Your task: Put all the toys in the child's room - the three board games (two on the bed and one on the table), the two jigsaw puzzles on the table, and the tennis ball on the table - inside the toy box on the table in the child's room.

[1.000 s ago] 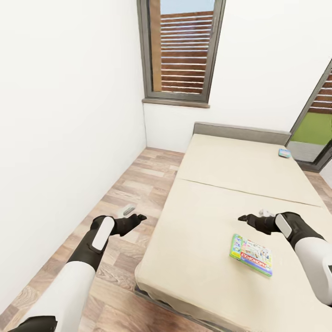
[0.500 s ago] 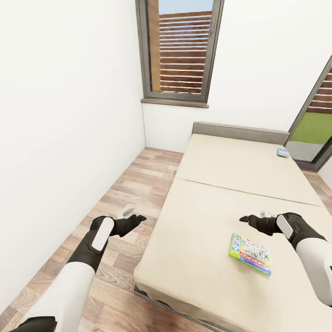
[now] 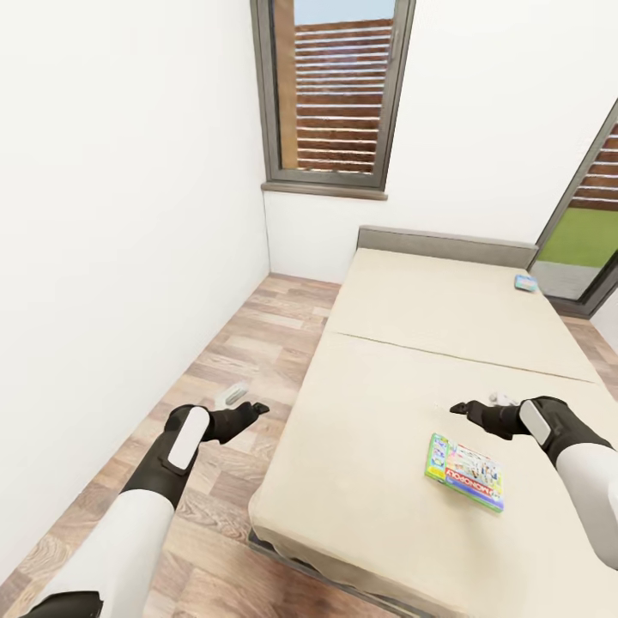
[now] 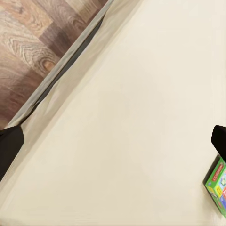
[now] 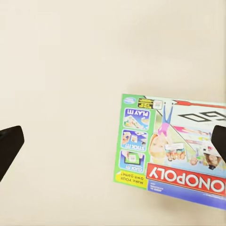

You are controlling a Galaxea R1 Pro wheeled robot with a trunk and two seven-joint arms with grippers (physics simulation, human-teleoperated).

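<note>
The right gripper (image 3: 474, 410) hangs with its jaws spread wide and nothing between them, above the middle of the bed (image 3: 403, 429). Just beside it, toward the foot of the bed, lies the Monopoly board game (image 3: 468, 473), flat on the cover; in the right wrist view the box (image 5: 176, 150) sits partly behind the right-hand dark fingertip. The left gripper (image 3: 249, 409) is also spread and empty, held over the bed near its left edge. A second board game (image 3: 526, 282) lies near the bed's far right corner, by the headboard (image 3: 446, 247). A window (image 3: 335, 94) stands in the far wall.
</note>
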